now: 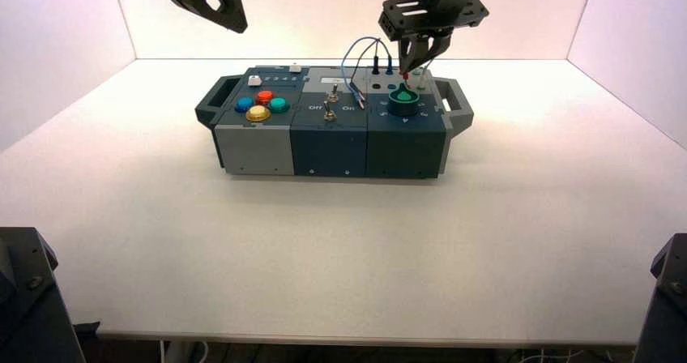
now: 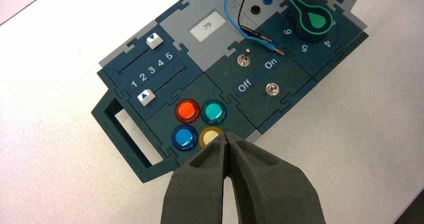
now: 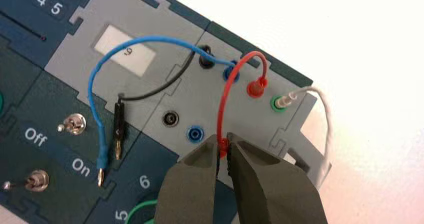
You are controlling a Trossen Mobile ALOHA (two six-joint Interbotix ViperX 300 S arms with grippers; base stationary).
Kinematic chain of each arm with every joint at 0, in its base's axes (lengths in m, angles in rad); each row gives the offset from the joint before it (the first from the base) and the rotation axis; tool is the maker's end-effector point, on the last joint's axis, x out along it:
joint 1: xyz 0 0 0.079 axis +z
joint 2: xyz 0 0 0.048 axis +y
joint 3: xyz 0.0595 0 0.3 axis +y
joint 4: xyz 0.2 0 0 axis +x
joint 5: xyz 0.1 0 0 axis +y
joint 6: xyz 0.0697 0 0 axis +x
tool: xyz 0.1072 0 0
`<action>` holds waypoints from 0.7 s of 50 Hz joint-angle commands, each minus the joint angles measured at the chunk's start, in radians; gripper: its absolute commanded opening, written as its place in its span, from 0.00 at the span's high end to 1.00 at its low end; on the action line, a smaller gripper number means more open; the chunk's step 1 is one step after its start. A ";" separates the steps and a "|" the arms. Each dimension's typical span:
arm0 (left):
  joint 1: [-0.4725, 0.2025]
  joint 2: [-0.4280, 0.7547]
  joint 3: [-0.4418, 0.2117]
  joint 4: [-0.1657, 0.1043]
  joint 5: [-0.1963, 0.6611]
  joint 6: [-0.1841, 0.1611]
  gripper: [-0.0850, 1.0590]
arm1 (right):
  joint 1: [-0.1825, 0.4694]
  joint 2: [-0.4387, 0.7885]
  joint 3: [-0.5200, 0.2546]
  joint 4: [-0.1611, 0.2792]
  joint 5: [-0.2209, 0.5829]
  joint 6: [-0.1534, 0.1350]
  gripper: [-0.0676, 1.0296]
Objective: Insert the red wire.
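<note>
With the right gripper [image 3: 225, 140], pinches the near plug [image 3: 223, 148] of the red wire [image 3: 226, 94] between shut fingertips, above the near row of sockets at the box's far right. Cannot tell how deep that plug sits. Arches from there to the far row, ending in the red socket [image 3: 255, 88]. Just left of the grip, leaves the near-row blue socket [image 3: 195, 133] and black socket [image 3: 170, 118] exposed. Farther left, loops the blue wire [image 3: 95, 79] and black wire [image 3: 165, 86], loose plugs lying toward the switches. To the right, comes close to the whitish wire [image 3: 326, 116], bowing past the box's edge by the right handle [image 1: 452, 104]. On the near side, meets the green-marked knob [image 1: 403, 100]. Beyond the box [image 1: 332, 148], opens onto wide tabletop [image 1: 324, 258] left, right and near. With fingers shut, hangs the left gripper [image 1: 235, 19] above the far left.
</note>
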 commanded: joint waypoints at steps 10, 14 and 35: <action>-0.003 -0.005 -0.028 -0.003 -0.006 0.006 0.95 | -0.005 -0.048 -0.006 -0.002 0.014 0.000 0.96; -0.003 -0.006 -0.028 -0.003 -0.006 0.008 0.95 | -0.003 -0.043 -0.006 -0.002 0.014 0.000 0.96; -0.003 -0.005 -0.028 -0.003 -0.008 0.008 0.95 | -0.005 0.025 -0.006 -0.002 -0.002 0.000 0.96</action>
